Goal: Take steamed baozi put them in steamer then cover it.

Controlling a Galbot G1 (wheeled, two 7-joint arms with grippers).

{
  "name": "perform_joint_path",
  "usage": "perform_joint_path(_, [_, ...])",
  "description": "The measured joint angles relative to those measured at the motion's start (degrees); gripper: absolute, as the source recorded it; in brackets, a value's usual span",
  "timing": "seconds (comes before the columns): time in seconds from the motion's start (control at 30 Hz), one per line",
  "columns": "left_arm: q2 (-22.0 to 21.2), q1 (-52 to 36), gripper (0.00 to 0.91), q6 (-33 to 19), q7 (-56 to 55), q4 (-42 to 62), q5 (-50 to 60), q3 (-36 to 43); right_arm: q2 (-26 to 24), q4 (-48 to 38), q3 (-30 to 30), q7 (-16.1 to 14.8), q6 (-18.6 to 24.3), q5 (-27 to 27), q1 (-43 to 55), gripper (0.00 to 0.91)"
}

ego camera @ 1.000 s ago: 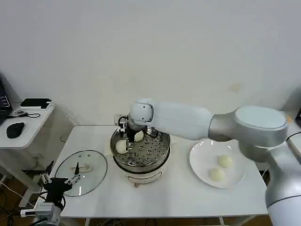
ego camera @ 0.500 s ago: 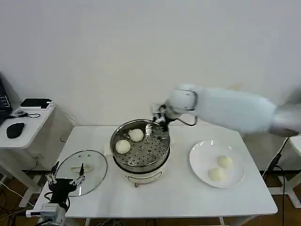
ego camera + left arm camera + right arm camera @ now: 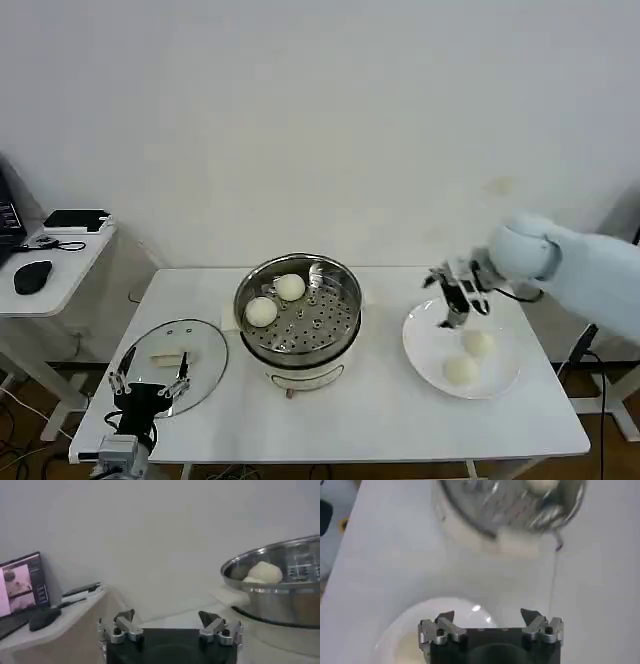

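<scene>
Two steamed baozi (image 3: 275, 299) are sitting at the far-left of the steamer (image 3: 298, 316) in the middle of the table (image 3: 370, 420), and two more are lying on the white plate (image 3: 425, 345) to its right. The right gripper (image 3: 456, 296), empty with its fingers spread wide, is hovering over the plate's far edge. The cover (image 3: 172, 365) is lying flat at the near left, where the left gripper (image 3: 148, 386) is waiting just in front of it with its fingers parted.
</scene>
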Motion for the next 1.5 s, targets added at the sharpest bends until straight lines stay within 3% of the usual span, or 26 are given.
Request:
perform_joint_path(0.43, [-0.4, 0.5, 0.907, 0.0, 0.0, 1.0, 0.5, -0.4, -2.4, -3.1, 9.4, -1.5, 2.6, -7.3, -15.1, 0.907])
perform_joint_path(1.1, [0.0, 0.7, 0.907, 0.0, 0.0, 1.0, 0.5, -1.7, 4.6, -12.6, 12.5, -1.7, 3.3, -10.4, -21.5, 0.907])
perform_joint_path(1.5, [-0.2, 0.6, 0.907, 0.0, 0.0, 1.2, 0.5, -1.9, 6.7, -14.5, 12.9, -2.1, 2.1, -11.0, -22.4, 0.675])
